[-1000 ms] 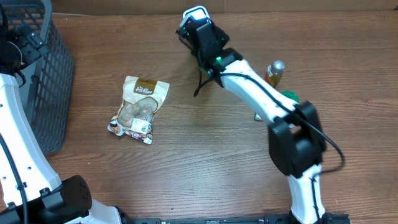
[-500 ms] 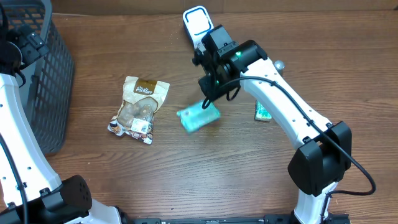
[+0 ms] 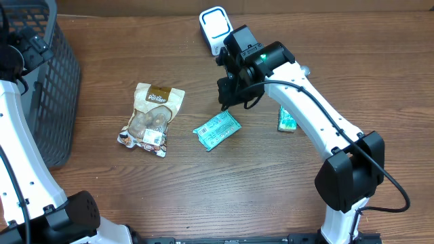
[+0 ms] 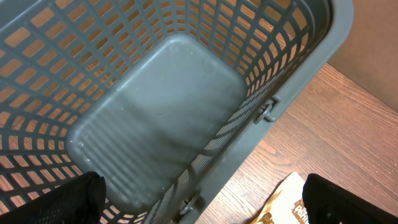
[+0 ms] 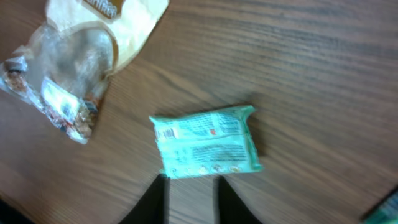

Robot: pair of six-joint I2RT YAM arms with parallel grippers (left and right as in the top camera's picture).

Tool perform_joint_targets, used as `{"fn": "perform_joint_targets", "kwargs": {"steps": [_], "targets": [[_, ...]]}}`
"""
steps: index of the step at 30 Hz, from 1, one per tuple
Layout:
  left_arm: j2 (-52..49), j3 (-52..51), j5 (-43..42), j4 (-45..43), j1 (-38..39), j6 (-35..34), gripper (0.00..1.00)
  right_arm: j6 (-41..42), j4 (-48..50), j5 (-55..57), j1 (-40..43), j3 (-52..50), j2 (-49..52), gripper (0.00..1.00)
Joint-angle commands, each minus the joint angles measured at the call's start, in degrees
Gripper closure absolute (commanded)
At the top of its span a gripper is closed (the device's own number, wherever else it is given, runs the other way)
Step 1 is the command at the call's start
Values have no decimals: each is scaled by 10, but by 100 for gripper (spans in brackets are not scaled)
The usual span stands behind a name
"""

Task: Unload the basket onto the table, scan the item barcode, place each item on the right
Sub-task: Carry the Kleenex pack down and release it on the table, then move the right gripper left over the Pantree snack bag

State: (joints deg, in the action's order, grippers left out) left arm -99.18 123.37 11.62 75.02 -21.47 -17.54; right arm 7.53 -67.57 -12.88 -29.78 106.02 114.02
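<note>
Teal rectangular plastic packet (image 3: 217, 130), the item to be scanned, lies flat on the bare wood near the middle of the desk. Its long axis runs slantwise, with the end nearer the desk's right edge pointing toward the far edge. The right tool (image 3: 226, 99) hangs just above and beyond that end, between the packet and the white, blue-rimmed scanner (image 3: 214, 26) standing at the middle of the far edge. The packet is well apart from the scanner. In the right wrist view the tool's two dark fingers (image 5: 157, 198) stand slightly parted with only wood between them. The packet sits just past their tips, held by nothing. The left tool (image 4: 205, 199) is spread wide over the grey plastic mesh basket (image 4: 186, 93) at the left edge, so the right arm is much the nearer. The packet's upper face carries a pale label panel and rows of white print with a small red mark, too blurred to read, and a barcode can be made out at one end. A beige snack pouch (image 3: 153, 118) toward the left has a brown band with white lettering too small to read.
</note>
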Motion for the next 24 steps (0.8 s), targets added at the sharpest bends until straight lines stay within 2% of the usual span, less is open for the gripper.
{"fn": "perform_joint_targets", "kwargs": {"steps": [1,6,12,15,17,24], "targets": [[-2,5,2,-2,2,10,0,95,21,-11,-7,-3,9,84],[-2,5,2,-2,2,10,1,167,114,-11,-22,-54,10,85],[-2,5,2,-2,2,10,0,173,247,0,-50,-156,12,85],[-2,5,2,-2,2,10,0,224,348,70,-66,-255,12,81],[-2,5,2,-2,2,10,0,242,379,109,-65,-293,12,81],[-2,5,1,-2,2,10,0,259,318,159,-37,-314,12,81]]}}
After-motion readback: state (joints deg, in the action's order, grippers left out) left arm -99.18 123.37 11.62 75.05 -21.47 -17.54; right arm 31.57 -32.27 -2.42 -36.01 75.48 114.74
